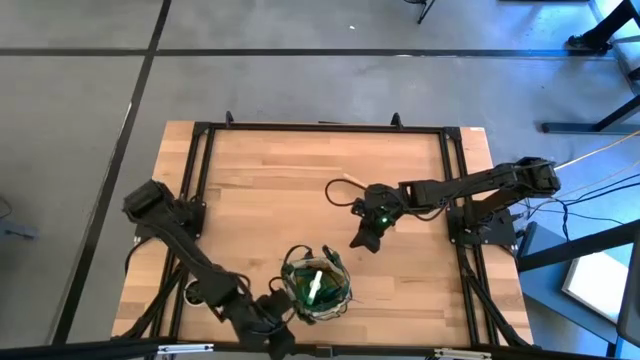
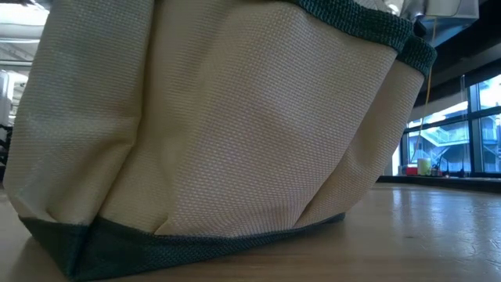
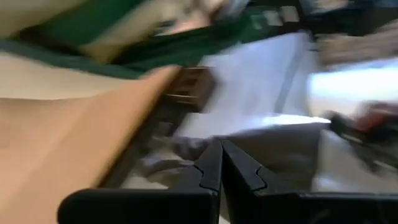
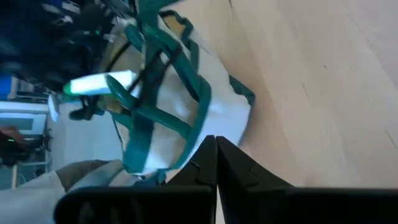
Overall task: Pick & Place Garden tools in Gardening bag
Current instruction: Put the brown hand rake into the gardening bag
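The gardening bag (image 1: 315,285), khaki with dark green trim and loop handles, stands upright on its base near the table's front edge. It fills the low view (image 2: 211,125) and shows in the right wrist view (image 4: 180,118). A white tool handle with a green tip (image 4: 102,83) sticks out of its open top (image 1: 314,284). Other tools inside are hidden. My left gripper (image 1: 281,338) is shut and empty at the front edge, just left of the bag; its shut fingers show in the left wrist view (image 3: 221,165). My right gripper (image 1: 362,240) is shut and empty above the table, right of and beyond the bag (image 4: 216,152).
A thin pale cord or loop (image 1: 338,186) lies on the wooden tabletop (image 1: 270,180) behind the right gripper. A black frame (image 1: 320,127) runs around the table's edges. The bag stands very close to the low camera.
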